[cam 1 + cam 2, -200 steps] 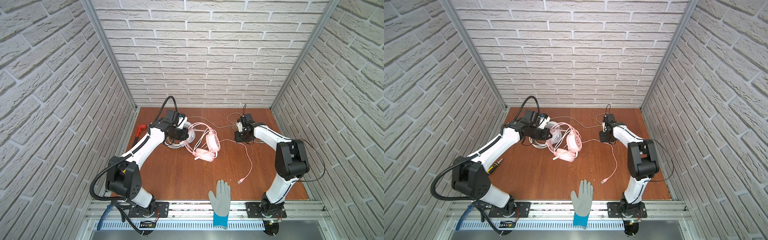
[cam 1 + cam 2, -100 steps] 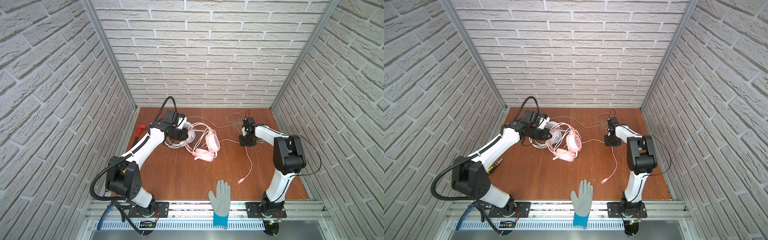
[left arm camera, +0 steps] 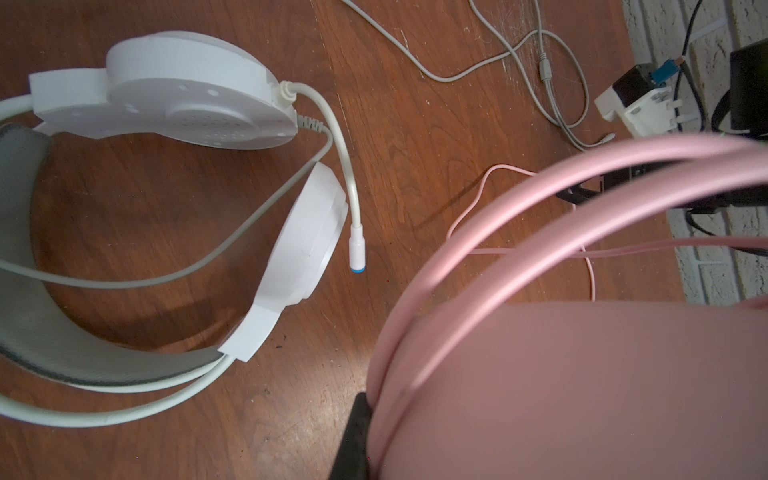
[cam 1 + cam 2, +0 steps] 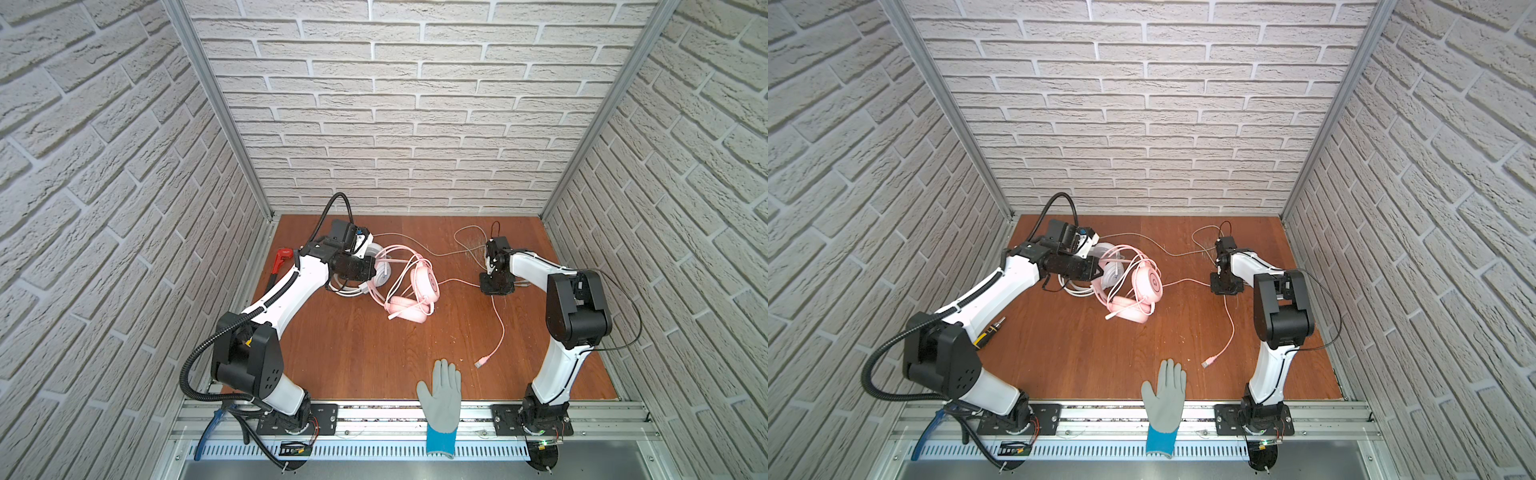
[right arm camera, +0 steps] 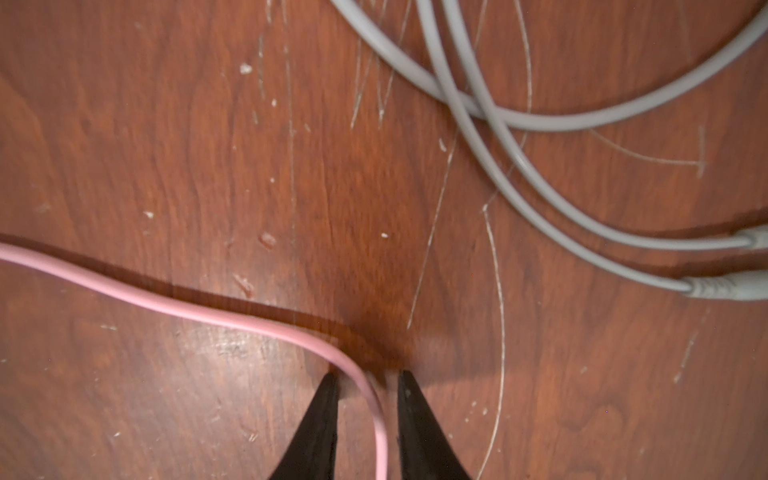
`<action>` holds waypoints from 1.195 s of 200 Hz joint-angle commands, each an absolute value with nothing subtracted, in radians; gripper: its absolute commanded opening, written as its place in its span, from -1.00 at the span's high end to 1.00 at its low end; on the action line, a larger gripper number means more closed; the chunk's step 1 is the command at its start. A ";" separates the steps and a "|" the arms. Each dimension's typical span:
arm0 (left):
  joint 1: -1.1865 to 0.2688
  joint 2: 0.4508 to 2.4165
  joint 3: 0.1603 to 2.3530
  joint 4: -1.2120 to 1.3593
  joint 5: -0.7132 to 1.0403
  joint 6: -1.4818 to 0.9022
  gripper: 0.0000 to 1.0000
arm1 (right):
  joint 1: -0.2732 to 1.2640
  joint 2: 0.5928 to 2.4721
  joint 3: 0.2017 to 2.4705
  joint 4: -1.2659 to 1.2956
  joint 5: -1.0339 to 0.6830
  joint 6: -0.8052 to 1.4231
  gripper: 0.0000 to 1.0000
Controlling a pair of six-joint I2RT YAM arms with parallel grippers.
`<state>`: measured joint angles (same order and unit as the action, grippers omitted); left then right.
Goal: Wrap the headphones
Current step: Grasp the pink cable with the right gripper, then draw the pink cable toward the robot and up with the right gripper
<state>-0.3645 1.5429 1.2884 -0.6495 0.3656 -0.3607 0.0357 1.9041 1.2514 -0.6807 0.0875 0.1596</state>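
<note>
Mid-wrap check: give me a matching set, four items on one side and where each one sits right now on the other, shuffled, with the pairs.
Items
1. pink headphones
2. white headphones
3. pink cable
4. grey glove

Places
a. lying on the table, ungripped
b. running between the jaws of the right gripper, not yet clamped
c. at the table's front edge, cuff over the rail
d. gripped by the shut left gripper

Pairs: 1-d, 2-a, 3-b, 4-c

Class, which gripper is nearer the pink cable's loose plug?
Right. The right gripper straddles the pink cable leading to the plug; the left gripper is farther off, gripping the pink headset.
</note>
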 commanded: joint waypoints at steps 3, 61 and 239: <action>-0.358 1.517 1.295 -0.586 0.421 -0.381 1.00 | 0.027 1.911 1.217 -0.704 0.080 0.161 0.56; -0.355 1.520 1.295 -0.577 0.415 -0.391 1.00 | 0.026 1.913 1.164 -0.689 0.092 0.148 0.83; -0.293 1.621 1.367 -0.425 0.279 -0.610 1.00 | 0.189 1.541 0.999 -0.519 -0.107 -0.101 0.89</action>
<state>-0.3107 1.6146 1.3182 -0.5419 0.2901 -0.5213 0.1368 1.6070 1.0256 -0.5606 -0.0437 -0.0273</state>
